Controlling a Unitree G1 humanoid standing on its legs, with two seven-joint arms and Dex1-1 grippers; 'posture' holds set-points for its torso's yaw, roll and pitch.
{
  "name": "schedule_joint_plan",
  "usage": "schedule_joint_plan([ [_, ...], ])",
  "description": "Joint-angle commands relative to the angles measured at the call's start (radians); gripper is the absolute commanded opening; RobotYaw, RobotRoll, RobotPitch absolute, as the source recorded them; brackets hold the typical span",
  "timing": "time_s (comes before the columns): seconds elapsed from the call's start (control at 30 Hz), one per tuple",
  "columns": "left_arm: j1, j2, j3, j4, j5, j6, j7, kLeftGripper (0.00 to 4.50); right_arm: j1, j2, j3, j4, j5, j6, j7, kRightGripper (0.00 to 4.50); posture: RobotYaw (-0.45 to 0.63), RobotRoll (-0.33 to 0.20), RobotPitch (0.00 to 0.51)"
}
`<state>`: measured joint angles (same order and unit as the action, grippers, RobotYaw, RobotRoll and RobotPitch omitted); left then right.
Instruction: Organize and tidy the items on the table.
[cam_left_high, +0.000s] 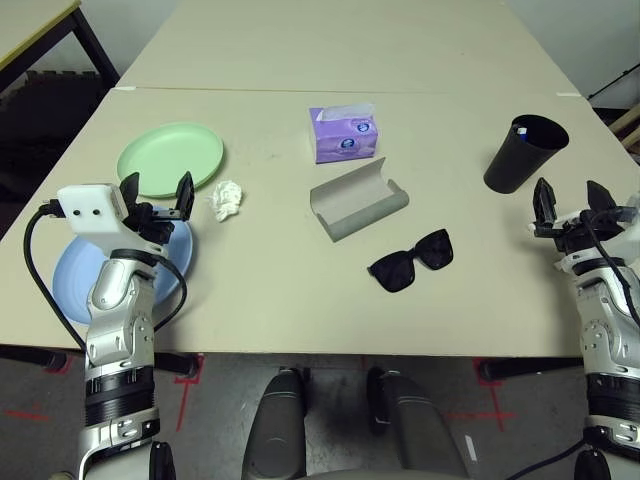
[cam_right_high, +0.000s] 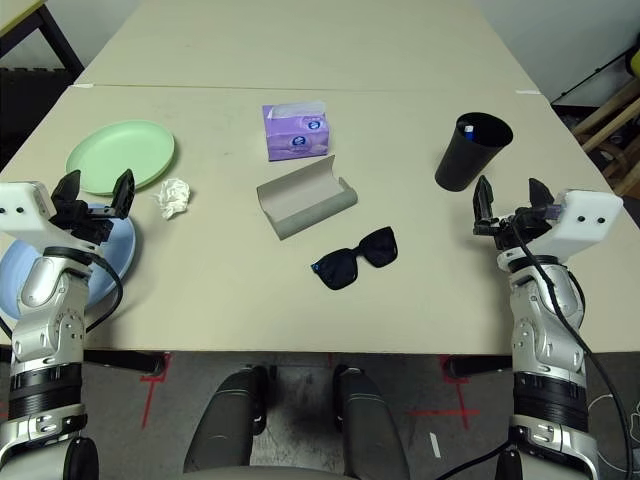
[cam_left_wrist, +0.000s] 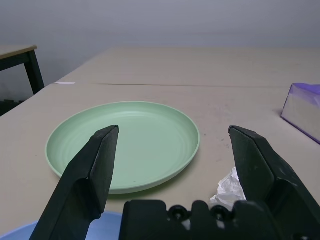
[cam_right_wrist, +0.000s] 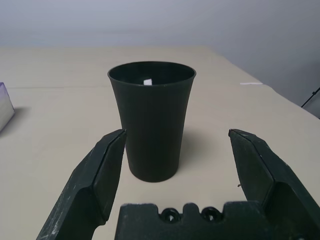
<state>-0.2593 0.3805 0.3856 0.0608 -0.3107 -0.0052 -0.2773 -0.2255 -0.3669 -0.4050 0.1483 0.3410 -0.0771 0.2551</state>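
Both sets of jaws are released, spread wide and grasping nothing. The left gripper (cam_left_high: 158, 194) hovers over the blue plate (cam_left_high: 70, 275) at the counter (cam_left_high: 300, 300) edge; the green plate (cam_left_wrist: 125, 145) lies just ahead of its jaws, and the tissue wad (cam_left_high: 226, 199) sits just beside them toward the centre. The right gripper (cam_right_high: 510, 200) hangs near the upright black cup (cam_right_wrist: 151, 120), which stands straight ahead of its jaws with a white pen (cam_right_high: 468, 127) inside. Between the two grippers lie the open grey case (cam_left_high: 357, 201), the sunglasses (cam_left_high: 411, 261) nearer the robot, and a purple tissue box (cam_left_high: 343, 135) beyond the case.
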Motion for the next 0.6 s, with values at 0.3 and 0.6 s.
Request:
schedule_joint_plan([
  [0.3, -0.009, 0.004, -0.008, 0.045, 0.003, -0.019, -0.010, 4.50, 0.003, -0.003, -0.011, 0.010, 0.001, -0.015, 0.000, 4.48, 0.13, 0.000, 0.142],
  [0.6, -0.006, 0.004, -0.012, 0.035, 0.002, -0.014, -0.013, 4.50, -0.007, -0.024, -0.003, 0.019, 0.010, 0.003, 0.037, 4.48, 0.13, 0.000, 0.145],
])
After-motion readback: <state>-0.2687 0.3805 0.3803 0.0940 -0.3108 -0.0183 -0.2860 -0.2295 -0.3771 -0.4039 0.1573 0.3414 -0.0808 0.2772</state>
